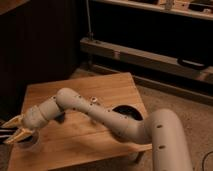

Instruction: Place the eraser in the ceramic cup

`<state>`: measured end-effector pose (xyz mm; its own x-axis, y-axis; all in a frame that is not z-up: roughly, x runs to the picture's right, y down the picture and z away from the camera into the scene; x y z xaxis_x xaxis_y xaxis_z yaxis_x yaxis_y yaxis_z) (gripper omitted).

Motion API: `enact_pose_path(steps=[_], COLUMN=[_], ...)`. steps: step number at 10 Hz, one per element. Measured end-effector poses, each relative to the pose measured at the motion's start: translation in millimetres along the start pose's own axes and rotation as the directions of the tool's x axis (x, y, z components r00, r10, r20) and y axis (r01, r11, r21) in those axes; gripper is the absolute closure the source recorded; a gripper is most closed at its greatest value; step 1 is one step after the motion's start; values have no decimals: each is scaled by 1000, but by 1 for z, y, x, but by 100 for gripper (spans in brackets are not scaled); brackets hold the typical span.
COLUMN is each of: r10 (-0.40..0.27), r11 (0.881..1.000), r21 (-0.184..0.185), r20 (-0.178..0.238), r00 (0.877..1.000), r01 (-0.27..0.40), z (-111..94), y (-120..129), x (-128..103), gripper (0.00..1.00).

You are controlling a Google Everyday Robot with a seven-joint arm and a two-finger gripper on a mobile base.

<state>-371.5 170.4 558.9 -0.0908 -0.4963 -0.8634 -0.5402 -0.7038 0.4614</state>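
Note:
My gripper (15,130) is at the front left corner of the wooden table (100,90), with the arm stretched across the tabletop from the right. A pale cup (31,145) stands just below and to the right of the gripper, at the table's edge. The space between the gripper's tips is dark, and I cannot make out the eraser there or anywhere on the table.
A black bowl (126,111) sits on the right part of the table, partly behind my arm. A small dark object (64,118) lies under the forearm. A low shelf unit (150,55) stands behind the table. The floor lies to the right.

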Motion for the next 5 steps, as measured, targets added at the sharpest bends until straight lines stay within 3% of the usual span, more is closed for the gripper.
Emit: enact_pose_path(steps=[2, 5], r10=[10, 34], r11=[1000, 999], r21=[1, 1], r20=[-7, -15], r00=[1000, 999], r01=[-10, -34], z=[0, -1], y=[-1, -1], x=[-5, -12], gripper=[100, 74])
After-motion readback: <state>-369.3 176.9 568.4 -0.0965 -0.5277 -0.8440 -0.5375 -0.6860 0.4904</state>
